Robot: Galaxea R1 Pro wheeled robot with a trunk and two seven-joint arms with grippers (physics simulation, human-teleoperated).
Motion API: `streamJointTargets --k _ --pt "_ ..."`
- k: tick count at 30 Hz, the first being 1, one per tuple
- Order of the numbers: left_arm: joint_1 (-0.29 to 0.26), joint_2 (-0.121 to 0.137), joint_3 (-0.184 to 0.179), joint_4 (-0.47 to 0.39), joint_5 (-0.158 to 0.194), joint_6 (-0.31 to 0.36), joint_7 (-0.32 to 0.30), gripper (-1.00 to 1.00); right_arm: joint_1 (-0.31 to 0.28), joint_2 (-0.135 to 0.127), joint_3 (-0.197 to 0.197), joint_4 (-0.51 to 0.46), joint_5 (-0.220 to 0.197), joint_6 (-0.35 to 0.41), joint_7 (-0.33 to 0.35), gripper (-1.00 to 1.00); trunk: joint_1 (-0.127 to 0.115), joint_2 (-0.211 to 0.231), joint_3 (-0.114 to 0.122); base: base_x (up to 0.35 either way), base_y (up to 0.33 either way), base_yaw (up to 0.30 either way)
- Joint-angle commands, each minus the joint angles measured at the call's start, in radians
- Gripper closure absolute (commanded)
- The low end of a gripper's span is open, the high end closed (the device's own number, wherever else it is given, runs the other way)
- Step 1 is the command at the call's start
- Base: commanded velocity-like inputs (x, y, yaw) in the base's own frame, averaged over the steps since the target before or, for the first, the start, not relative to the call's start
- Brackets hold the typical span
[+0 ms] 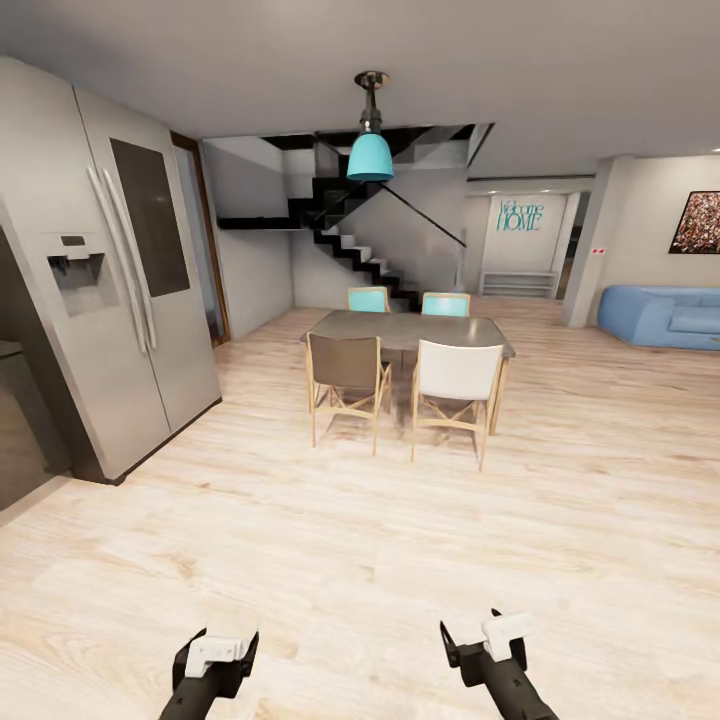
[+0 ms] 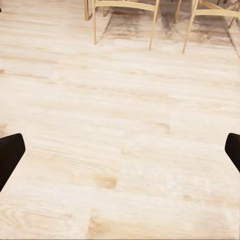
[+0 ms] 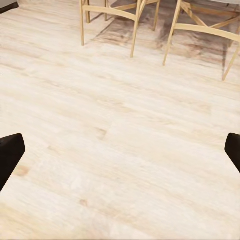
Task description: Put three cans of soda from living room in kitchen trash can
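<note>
Travelling, both arms low and forward, nothing carried. Left gripper (image 1: 222,652) and right gripper (image 1: 484,640) spread wide — dark fingertips (image 2: 10,155) at opposite edges of each wrist view, bare floor between. Pale wood floor (image 1: 330,540) underfoot: matte planks, visible grain and knots, flat. Beyond, dining table (image 1: 408,330) with dark smooth top on slim wooden legs; four chairs (image 1: 455,385), angular timber frames, seats brown, white and teal. At left, tall grey fridge (image 1: 120,290) — brushed double doors, long bar handles, recessed dispenser; marks the kitchen. Far right, blue sofa (image 1: 665,315), soft rounded cushions, marks the living room. Soda cans and bin not sighted. Advised: turn base right, skirt table widely, keep arms tucked, head toward sofa.
</note>
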Motion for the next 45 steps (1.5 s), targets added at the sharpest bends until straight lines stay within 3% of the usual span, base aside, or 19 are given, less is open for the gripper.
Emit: streamJointTargets --k 1,45 --pt "0.000 0.000 0.000 0.006 0.000 0.000 0.000 -1.00 0.000 0.001 0.001 0.000 0.000 0.000 0.000 -1.00 0.000 0.000 0.000 0.000 0.006 0.000" --pt "0.000 -0.001 0.000 0.032 0.005 -0.001 0.000 -1.00 0.000 0.004 0.001 0.007 -0.006 0.000 0.000 -1.00 0.000 0.000 0.000 0.000 0.000 -0.008"
